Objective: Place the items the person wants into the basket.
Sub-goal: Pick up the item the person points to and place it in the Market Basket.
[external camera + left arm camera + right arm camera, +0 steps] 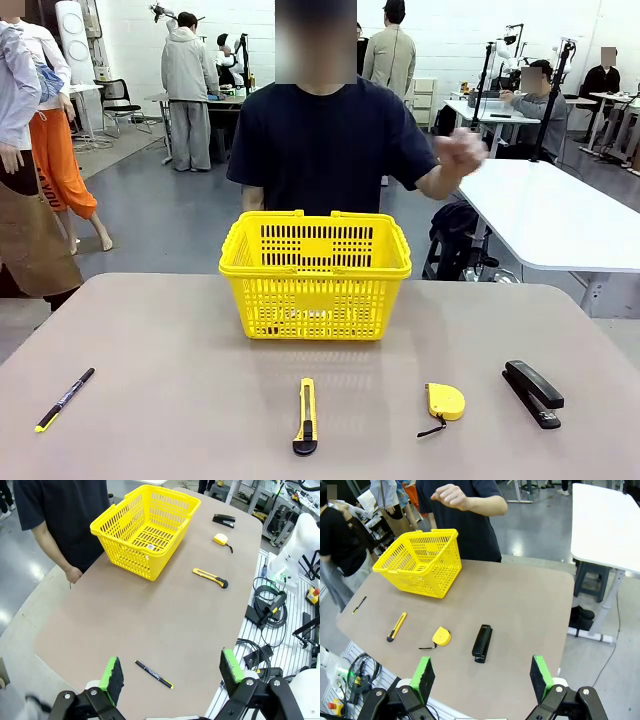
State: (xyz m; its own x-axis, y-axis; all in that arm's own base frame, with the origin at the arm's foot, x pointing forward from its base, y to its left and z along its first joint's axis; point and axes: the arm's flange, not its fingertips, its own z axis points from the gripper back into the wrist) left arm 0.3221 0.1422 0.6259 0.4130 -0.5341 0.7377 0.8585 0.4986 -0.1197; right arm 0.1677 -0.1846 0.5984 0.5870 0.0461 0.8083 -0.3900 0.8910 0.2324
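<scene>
Left tool [171, 669] and right tool [481, 672] both gape wide, holding nothing. On the counter [150, 340] lie a stapler [533, 393] and tape measure [445, 401], apart from the basket [315, 290].

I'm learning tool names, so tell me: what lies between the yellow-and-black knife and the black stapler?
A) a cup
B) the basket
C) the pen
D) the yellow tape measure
D: in the front view the yellow tape measure lies between the utility knife and the black stapler; the pen is far to the left, and the basket stands farther back.
</scene>
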